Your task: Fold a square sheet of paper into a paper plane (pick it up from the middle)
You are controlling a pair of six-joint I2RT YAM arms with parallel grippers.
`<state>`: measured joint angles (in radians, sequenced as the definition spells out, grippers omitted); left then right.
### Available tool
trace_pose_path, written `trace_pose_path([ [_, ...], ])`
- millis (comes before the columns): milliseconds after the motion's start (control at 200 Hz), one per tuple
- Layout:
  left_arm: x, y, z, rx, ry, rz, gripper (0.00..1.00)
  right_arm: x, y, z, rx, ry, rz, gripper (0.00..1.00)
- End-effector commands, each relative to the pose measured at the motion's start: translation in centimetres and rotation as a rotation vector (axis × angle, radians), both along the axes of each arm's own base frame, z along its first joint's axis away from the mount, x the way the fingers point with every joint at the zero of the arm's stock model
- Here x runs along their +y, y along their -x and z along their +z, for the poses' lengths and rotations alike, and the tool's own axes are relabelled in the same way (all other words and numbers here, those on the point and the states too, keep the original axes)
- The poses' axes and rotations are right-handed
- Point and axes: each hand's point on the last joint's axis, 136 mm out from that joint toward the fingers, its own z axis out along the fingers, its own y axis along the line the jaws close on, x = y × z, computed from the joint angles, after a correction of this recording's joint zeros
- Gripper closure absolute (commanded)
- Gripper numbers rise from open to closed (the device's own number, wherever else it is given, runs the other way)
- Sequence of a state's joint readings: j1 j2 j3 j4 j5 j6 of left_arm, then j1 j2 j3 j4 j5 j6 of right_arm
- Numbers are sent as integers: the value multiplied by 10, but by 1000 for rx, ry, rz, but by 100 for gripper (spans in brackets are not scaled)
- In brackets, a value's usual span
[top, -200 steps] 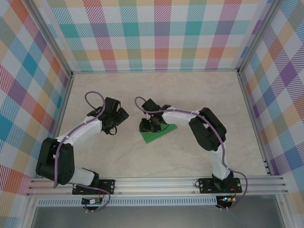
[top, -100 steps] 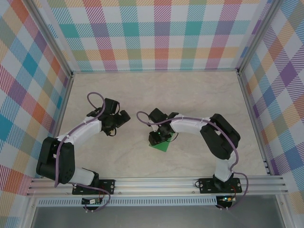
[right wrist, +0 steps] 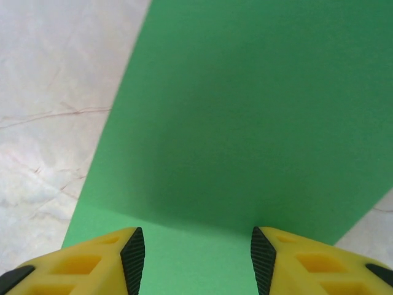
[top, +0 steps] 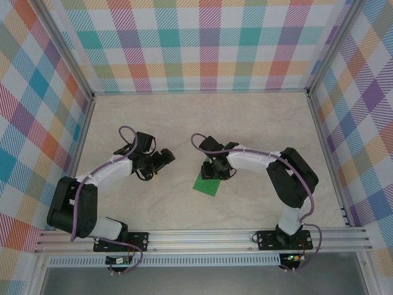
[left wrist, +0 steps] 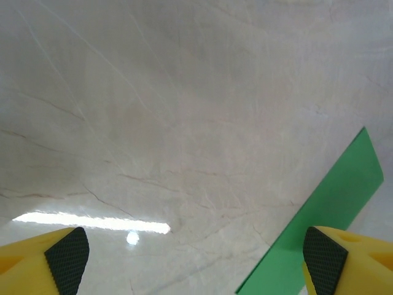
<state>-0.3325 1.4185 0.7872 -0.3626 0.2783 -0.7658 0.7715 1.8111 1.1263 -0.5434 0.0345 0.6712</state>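
Shifting rightward, right gripper point(right wrist: 192, 251) hovers over the square sheet of paper point(right wrist: 245, 110).
Fingers point(right wrist: 132, 253) half spread, gripping nothing; left gripper point(left wrist: 195, 255) gapes wide, empty.

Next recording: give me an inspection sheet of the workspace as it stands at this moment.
Surface: pale, veined marble-look table.
Job's things: green paper on the table, partly beneath the right gripper; folds cannot be told.
Clutter: nothing seen.
Grippers: left gripper open, holding nothing, beside the paper's edge; right gripper open over the paper.
Cables: purple cable looped along each arm, off the paper.
Surroundings: checked walls; aluminium rail at the near edge.
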Motion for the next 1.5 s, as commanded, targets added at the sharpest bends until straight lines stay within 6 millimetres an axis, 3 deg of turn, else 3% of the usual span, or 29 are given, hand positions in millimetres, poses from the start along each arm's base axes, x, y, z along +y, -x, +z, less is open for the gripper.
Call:
trace_pose_path([
  [0, -23, 15, 2, 20, 76, -86, 10, -9, -1, -7, 38, 8, -92, 49],
  [190, -47, 28, -2, 52, 105, -156, 13, 0, -19, -15, 17, -55, -69, 50],
  [340, -70, 32, -11, 73, 158, -181, 24, 16, -39, -6, -69, -123, 39, 53],
  [515, -90, 37, -16, 91, 160, -220, 30, 21, -42, 13, -93, -165, 66, 55],
  [635, -94, 37, -18, 91, 139, -225, 34, 15, -35, 22, -72, -169, 14, 58],
  [795, -87, 38, -26, 111, 30, -229, 41, 8, -30, 16, -41, -167, -74, 63],
  [935, -93, 39, -28, 116, 16, -248, 44, 6, -35, 14, -31, -176, -107, 63],
  [1215, -101, 40, -31, 138, 22, -269, 45, 0, -53, 9, -14, -198, -156, 62],
  [1495, -105, 41, -30, 143, 24, -281, 45, -7, -86, 10, -34, -218, -169, 62],
])
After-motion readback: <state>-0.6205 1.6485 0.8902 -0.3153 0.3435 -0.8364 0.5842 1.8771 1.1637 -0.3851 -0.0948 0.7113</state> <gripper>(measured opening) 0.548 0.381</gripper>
